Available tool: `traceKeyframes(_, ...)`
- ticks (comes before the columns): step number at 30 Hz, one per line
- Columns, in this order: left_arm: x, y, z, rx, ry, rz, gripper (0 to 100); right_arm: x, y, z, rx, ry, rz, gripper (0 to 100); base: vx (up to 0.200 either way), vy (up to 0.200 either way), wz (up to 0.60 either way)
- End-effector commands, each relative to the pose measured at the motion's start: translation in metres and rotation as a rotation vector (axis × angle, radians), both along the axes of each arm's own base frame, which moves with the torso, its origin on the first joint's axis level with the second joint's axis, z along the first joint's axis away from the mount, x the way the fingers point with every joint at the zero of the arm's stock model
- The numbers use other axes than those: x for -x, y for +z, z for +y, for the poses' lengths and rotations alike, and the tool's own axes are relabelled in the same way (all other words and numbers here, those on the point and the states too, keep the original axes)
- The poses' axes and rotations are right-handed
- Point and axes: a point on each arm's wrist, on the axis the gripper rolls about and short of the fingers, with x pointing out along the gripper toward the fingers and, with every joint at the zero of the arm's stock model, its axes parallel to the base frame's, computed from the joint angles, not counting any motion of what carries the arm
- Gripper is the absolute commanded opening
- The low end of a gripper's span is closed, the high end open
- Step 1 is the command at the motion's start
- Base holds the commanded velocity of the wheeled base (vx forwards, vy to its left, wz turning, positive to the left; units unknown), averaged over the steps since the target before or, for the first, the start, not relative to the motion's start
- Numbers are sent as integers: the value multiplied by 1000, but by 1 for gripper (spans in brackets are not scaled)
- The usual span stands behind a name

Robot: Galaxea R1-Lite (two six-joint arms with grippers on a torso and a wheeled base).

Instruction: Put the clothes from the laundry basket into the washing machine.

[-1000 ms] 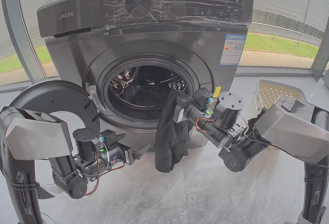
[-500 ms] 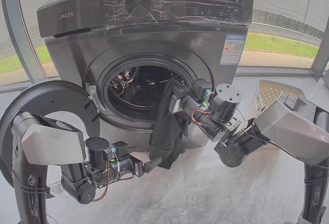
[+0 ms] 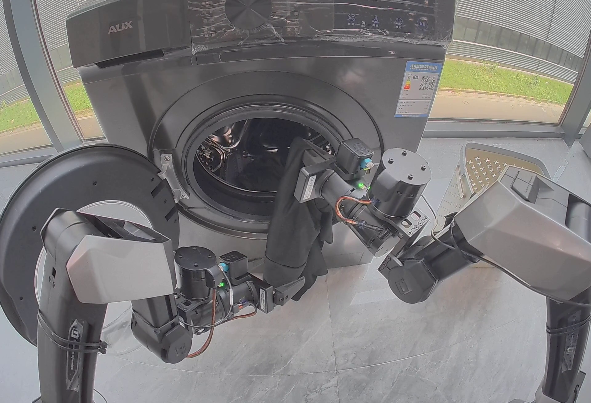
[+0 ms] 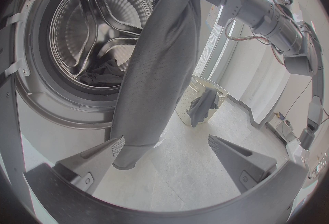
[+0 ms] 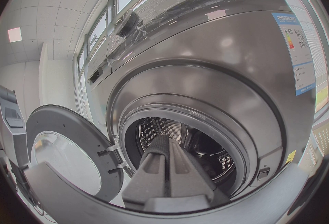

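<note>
The washing machine (image 3: 258, 84) fills the upper centre of the head view, with its door (image 3: 86, 189) open at middle left. A garment (image 3: 295, 225) hangs from the right gripper (image 5: 167, 142) before the drum opening, and the left gripper (image 3: 297, 287) is at its hem. The clothes (image 4: 99, 75) lie in the drum. The laundry basket (image 3: 492, 167) stands at middle right.

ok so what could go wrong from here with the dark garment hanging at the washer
1. The long dark fabric garment hangs from the shut right gripper with its hem below the grey washing machine's round drum opening; released now, it would likely drape over the rim or fall to the floor.
2. The open left gripper has only one finger beside the hem, so closing might catch just an edge or miss.
</note>
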Motion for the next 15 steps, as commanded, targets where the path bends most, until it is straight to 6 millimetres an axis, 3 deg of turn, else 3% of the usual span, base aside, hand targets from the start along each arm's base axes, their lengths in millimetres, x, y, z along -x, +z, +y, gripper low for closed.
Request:
traceKeyframes(1, -5, -8, -6, 1, 2, -3, 100, 3, -1, 4, -2, 6, 4, 0, 0, 0, 0)
traceKeyframes(15, -40, -29, -23, 10, 130, -83, 100, 9, -1, 9, -14, 23, 17, 0, 0, 0, 0)
